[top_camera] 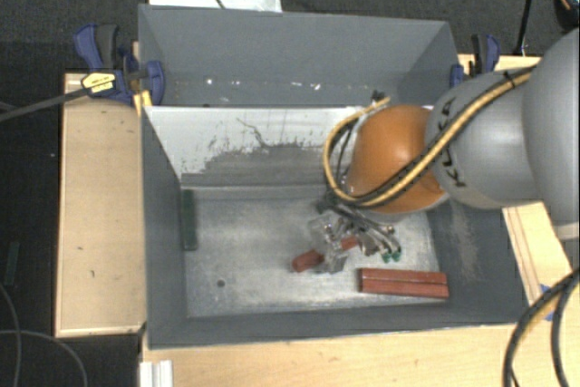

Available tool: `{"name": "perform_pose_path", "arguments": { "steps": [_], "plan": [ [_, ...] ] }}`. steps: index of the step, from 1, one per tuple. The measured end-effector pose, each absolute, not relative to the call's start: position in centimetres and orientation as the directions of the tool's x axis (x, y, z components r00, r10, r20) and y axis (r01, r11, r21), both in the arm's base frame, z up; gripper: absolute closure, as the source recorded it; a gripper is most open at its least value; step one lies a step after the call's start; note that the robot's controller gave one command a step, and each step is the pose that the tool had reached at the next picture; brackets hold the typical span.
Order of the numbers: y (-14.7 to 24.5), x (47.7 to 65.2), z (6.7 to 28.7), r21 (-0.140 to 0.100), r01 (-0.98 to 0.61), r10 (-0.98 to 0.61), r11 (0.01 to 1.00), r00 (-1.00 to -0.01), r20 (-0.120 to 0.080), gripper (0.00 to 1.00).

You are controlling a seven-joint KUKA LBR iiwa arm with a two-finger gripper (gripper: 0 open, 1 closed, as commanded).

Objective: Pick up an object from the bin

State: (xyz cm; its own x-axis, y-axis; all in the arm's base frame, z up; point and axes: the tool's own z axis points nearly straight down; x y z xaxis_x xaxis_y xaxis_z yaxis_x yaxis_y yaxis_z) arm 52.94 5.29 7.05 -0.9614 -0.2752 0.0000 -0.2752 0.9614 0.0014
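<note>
My gripper is low in the bin, just right of the middle of its floor, under the orange wrist cover. A small reddish-brown block lies right at its fingertips, touching or nearly touching them on the left. Whether the fingers close on it cannot be made out. A long reddish-brown bar lies flat near the bin's front right, just below and to the right of the gripper. A small green piece shows by the gripper's right side.
A dark green bar stands along the bin's left wall, far from the gripper. The arm and its orange cover hang over the right half of the bin.
</note>
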Motion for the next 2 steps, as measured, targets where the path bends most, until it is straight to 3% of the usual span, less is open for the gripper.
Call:
{"name": "perform_pose_path", "arguments": {
  "steps": [1, 2],
  "plan": [
    [2.0, 49.3, 19.8, -0.002, -0.261, -0.261, 0.965, -0.965, -0.008, 1.00],
    [-2.3, 48.0, 25.0, -0.004, -0.507, -0.507, 0.862, -0.862, -0.005, 1.00]
  ]
}}
